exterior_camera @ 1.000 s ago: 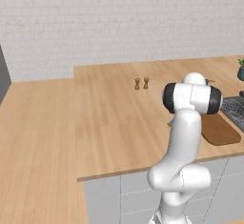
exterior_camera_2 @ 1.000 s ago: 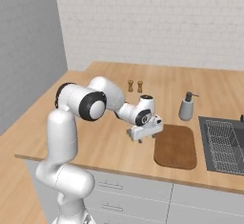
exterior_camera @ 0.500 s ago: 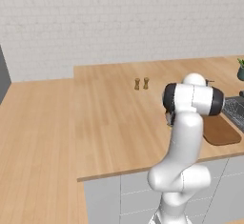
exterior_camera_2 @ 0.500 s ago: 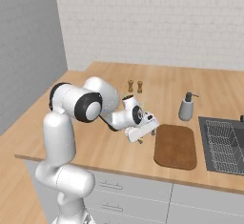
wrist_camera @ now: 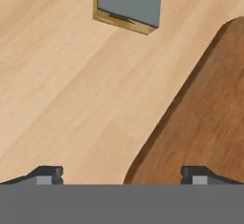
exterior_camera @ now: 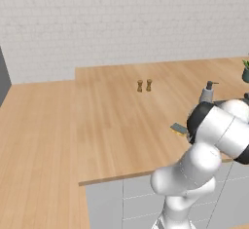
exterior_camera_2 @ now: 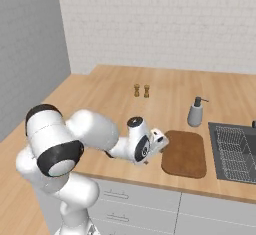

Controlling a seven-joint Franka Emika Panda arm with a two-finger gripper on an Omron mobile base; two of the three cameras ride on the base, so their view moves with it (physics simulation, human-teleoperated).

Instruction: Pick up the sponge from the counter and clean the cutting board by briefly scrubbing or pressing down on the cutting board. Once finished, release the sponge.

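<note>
The arm (exterior_camera_2: 100, 134) has pulled back toward the counter (exterior_camera_2: 110, 94) edge.

We are in a kitchen: a wooden counter (exterior_camera_2: 100, 94) over grey drawers (exterior_camera_2: 130, 204), a sink (exterior_camera_2: 232, 149), a soap bottle (exterior_camera_2: 195, 113), and shakers (exterior_camera_2: 141, 90).

Sponge (wrist_camera: 128, 1) cut off by hand view's top edge; cutting board (wrist_camera: 205, 118) running off the right edge; mostly hidden behind arm in left base view.

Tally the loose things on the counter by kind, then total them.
Sponge: 1
Cutting board: 1
Soap dispenser: 1
Small shakers: 2
Potted plant: 1
Total: 6
</note>
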